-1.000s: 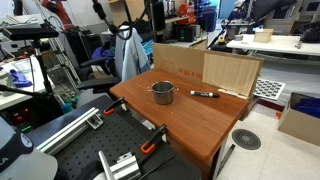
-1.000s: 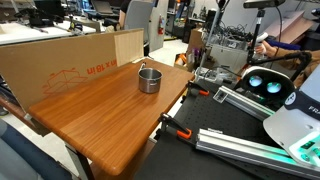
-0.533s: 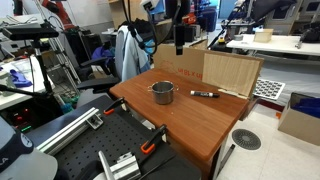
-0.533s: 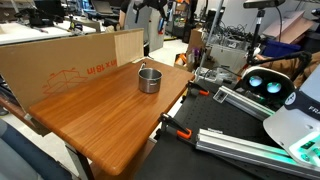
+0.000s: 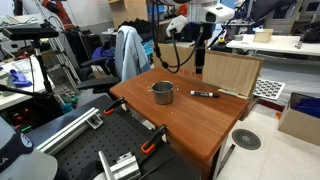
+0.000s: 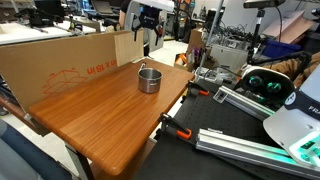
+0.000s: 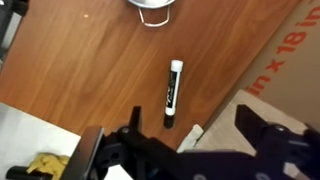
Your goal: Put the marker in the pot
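The black marker (image 7: 173, 93) with a white band lies on the wooden table (image 7: 80, 60), straight ahead of my gripper (image 7: 190, 125) in the wrist view. It also shows in an exterior view (image 5: 205, 94), to the right of the silver pot (image 5: 163, 92). The pot stands upright and empty-looking in both exterior views (image 6: 149, 79); only its rim shows at the top of the wrist view (image 7: 152, 6). My gripper (image 5: 200, 58) hangs open and empty well above the table, over the marker and the cardboard edge. The marker is not visible in the exterior view with the pot near the table's far corner.
A cardboard box (image 5: 230, 72) stands along the table's back edge, close to the marker, and fills the right of the wrist view (image 7: 285, 70). A long cardboard wall (image 6: 60, 60) borders the table. Clamps (image 5: 150, 145) and metal rails sit off the table's front.
The arm has swung into view above the table and moved sideways to hang over the marker. The pot and marker have not moved.
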{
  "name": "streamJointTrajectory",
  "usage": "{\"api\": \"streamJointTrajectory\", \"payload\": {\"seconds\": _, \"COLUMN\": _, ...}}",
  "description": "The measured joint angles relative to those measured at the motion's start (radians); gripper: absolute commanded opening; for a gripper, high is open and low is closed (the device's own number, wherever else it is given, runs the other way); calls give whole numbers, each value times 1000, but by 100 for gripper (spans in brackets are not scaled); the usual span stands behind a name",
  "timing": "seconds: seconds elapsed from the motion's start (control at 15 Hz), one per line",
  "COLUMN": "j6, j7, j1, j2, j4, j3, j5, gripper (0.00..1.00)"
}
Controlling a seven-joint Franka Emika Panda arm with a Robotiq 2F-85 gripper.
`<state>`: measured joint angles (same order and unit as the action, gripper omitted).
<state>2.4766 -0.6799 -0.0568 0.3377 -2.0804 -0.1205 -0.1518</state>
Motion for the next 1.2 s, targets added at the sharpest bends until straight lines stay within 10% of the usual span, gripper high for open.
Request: {"api": "streamJointTrajectory", "payload": {"seconds": 1.2, "j6": -7, "j7": -162, "j1": 90, "j2": 441, "j4": 373, "j3": -135, "j5": 125, "gripper": 100}}
